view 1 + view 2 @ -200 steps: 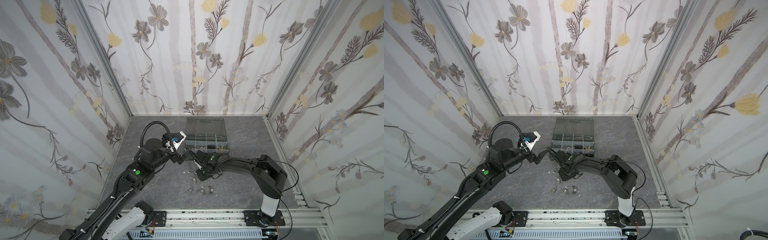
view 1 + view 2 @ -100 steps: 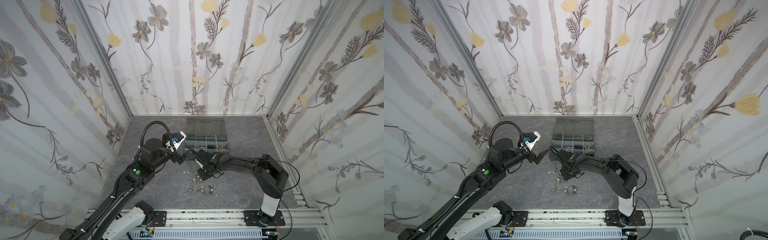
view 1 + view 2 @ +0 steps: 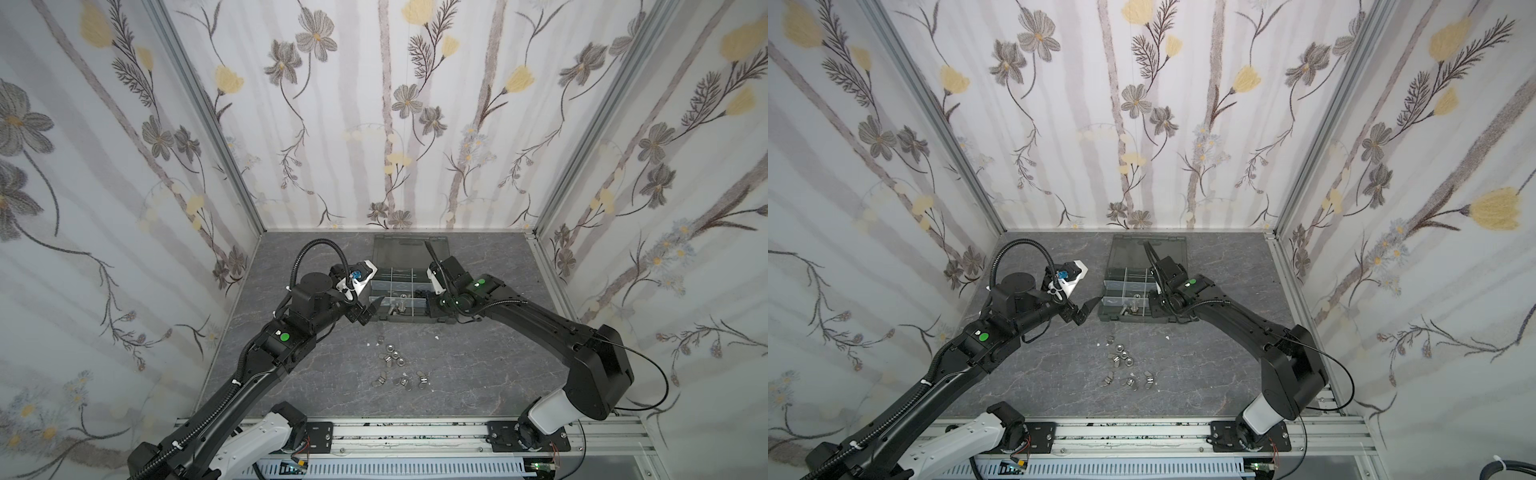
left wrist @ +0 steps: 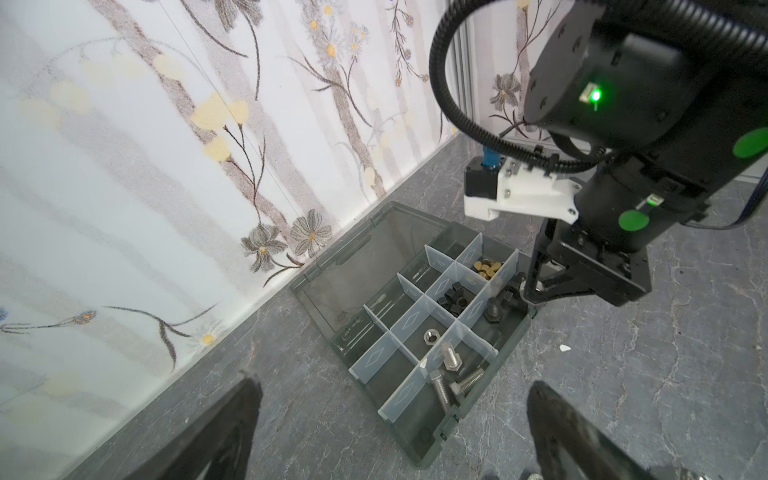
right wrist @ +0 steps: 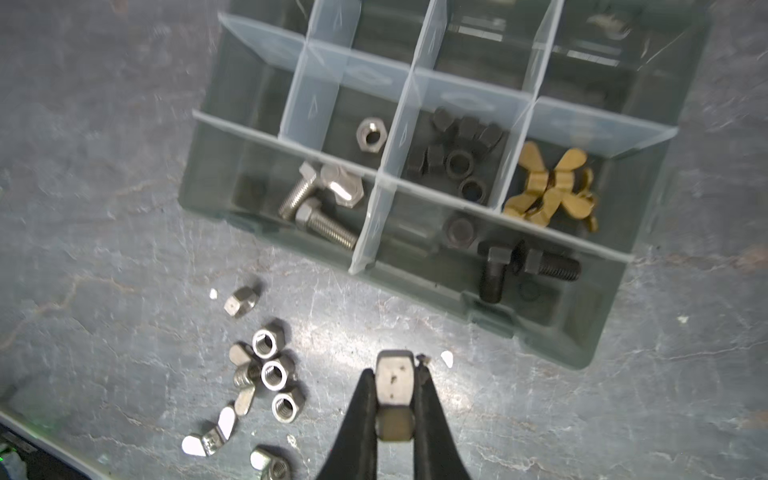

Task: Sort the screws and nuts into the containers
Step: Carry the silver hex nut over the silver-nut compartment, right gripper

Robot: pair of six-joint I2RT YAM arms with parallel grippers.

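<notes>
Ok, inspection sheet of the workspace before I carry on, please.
Surface: dark grey marbled tabletop.
Job's things: organizer case open; silver bolts, black bolts, black nuts, brass wing nuts and a lone silver nut in separate compartments; loose silver nuts on the table.
Clutter: white specks near the case.
Grippers: left gripper open, beside the case; right gripper shut on a silver hex nut.
Cables: black conduit loops over the left wrist; thin cable at right arm's base.
Surroundings: floral walls, aluminium rail.
</notes>
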